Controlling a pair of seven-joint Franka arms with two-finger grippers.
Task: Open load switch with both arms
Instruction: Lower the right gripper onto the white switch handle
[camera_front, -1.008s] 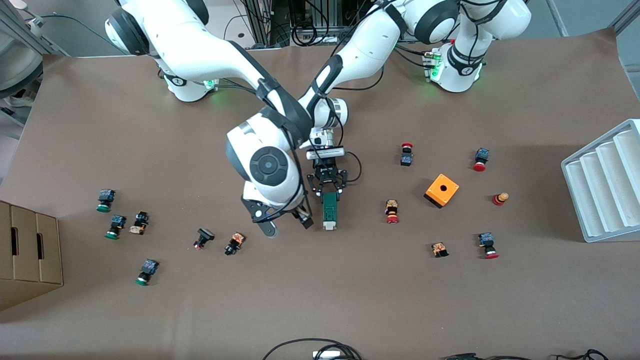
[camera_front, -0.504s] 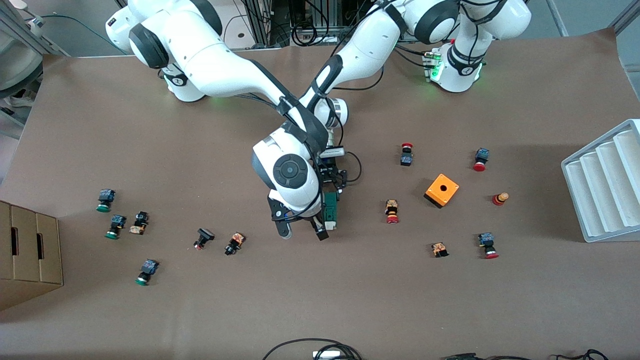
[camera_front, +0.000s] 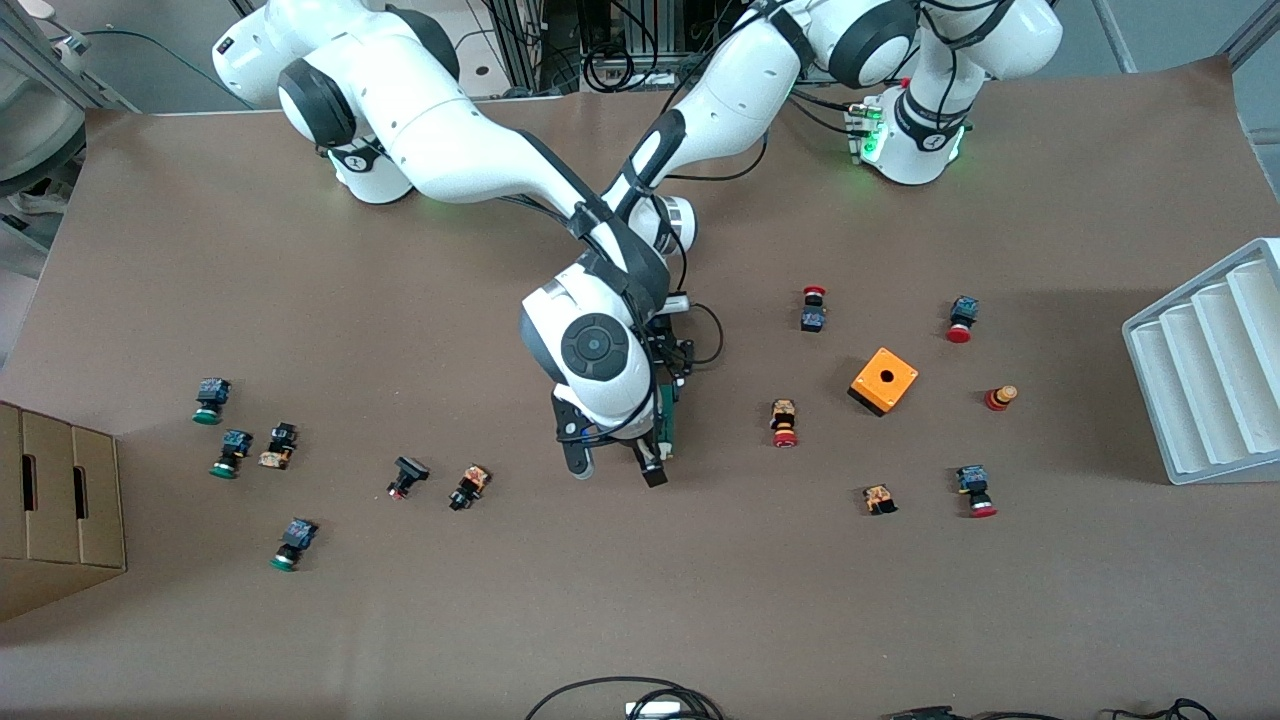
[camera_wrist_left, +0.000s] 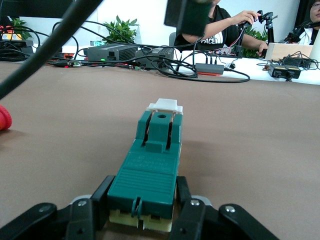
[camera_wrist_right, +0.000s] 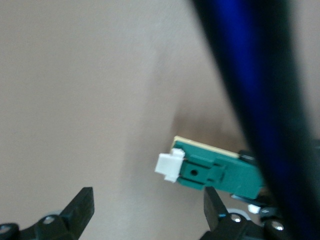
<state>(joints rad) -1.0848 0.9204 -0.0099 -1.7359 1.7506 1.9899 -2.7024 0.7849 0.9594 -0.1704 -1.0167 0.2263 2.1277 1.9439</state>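
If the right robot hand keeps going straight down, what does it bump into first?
Probably the white tab end of the slim dark-green load switch, which the left gripper holds; the open right gripper hangs just above it.

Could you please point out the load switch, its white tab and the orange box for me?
load switch (camera_wrist_left: 150, 172): left wrist view, green top face.
white tab (camera_wrist_left: 165, 104): left wrist view, tab's top.
orange box (camera_front: 893, 387): front view, top face beside its hole.

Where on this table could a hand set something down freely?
Bare table runs nearer the camera than every button. Another patch lies between the cardboard box and the right arm's base. It is crowded round the load switch, where both grippers meet, and round the orange box.
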